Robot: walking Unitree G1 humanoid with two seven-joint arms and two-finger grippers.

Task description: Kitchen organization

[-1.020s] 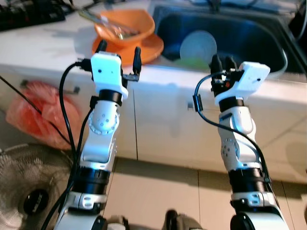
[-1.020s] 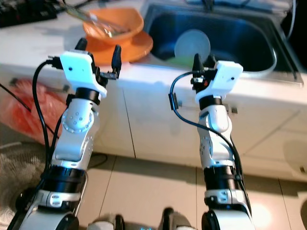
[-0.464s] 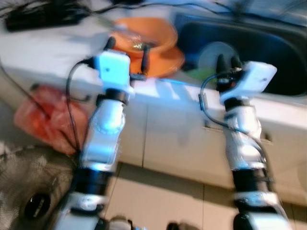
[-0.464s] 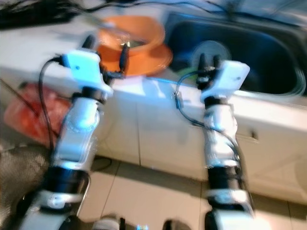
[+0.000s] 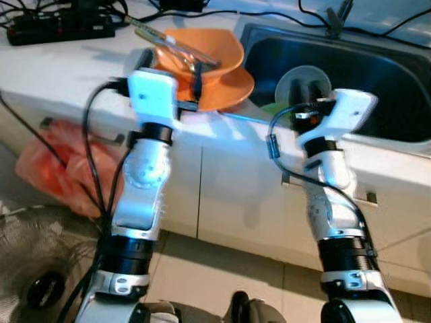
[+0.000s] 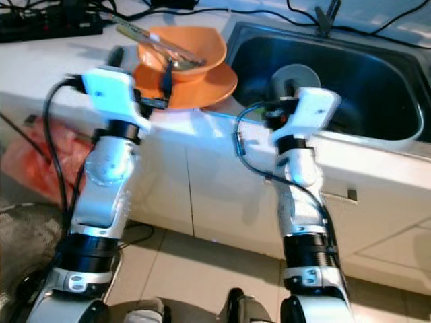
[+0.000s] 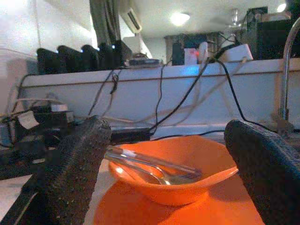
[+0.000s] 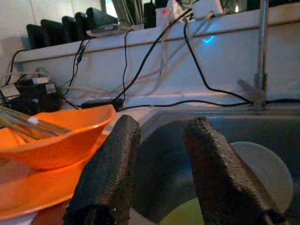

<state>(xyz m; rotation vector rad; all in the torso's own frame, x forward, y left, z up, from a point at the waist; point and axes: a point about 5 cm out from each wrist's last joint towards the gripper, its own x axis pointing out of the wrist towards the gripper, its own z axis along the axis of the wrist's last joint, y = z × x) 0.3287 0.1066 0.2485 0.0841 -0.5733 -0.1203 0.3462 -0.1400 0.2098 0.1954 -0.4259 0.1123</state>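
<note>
The left gripper (image 7: 164, 173) is spread wide, grasping nothing, poised at the counter (image 5: 60, 64) edge with the orange bowl (image 7: 173, 161) straight ahead at 12 o'clock. The bowl sits on an orange plate (image 5: 229, 91), with chopsticks (image 5: 168, 44) and a spoon (image 7: 161, 178) lying in it. The right gripper (image 8: 159, 164) is also released, fingers a little apart, at the sink (image 6: 350, 81) rim. A pale round plate (image 5: 303, 81) lies in the sink at its 12 o'clock, something green (image 8: 183, 215) beside it. Cables (image 6: 202, 10) and a power strip (image 5: 60, 27) run along the counter's back at 11 o'clock. A faucet (image 8: 260, 47) stands behind the sink. Below, at 9 o'clock, a red bag (image 5: 54, 168) hangs from the cabinet handle and a fan (image 5: 34, 269) rests on the floor.
</note>
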